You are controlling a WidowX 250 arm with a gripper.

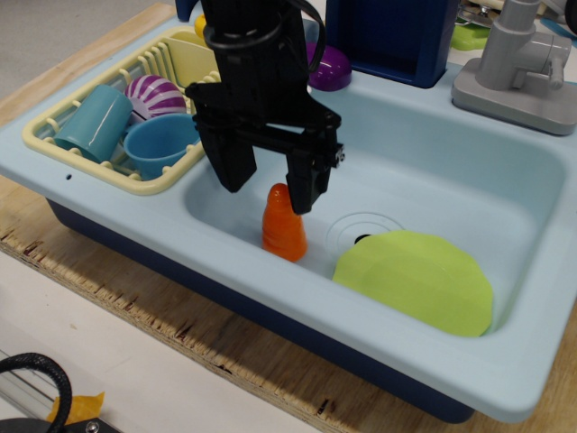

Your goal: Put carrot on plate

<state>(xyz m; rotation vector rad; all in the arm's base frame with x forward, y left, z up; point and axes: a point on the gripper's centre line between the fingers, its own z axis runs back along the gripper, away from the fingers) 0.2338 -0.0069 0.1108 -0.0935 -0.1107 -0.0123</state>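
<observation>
The orange toy carrot [283, 230] stands upright on the floor of the light-blue sink, near its front wall. The lime-green plate [415, 280] lies flat in the sink's front right part, apart from the carrot. My black gripper [268, 188] is open and hangs just above the carrot. Its left finger is to the carrot's upper left and its right finger [303, 185] overlaps the carrot's tip from the right. It holds nothing.
A cream dish rack [77, 108] at left holds a teal cup [93, 122], a blue bowl [160, 142] and a purple striped toy [153, 95]. A purple eggplant [329, 67] lies behind the sink [505, 162]. A grey faucet [523, 63] stands at back right.
</observation>
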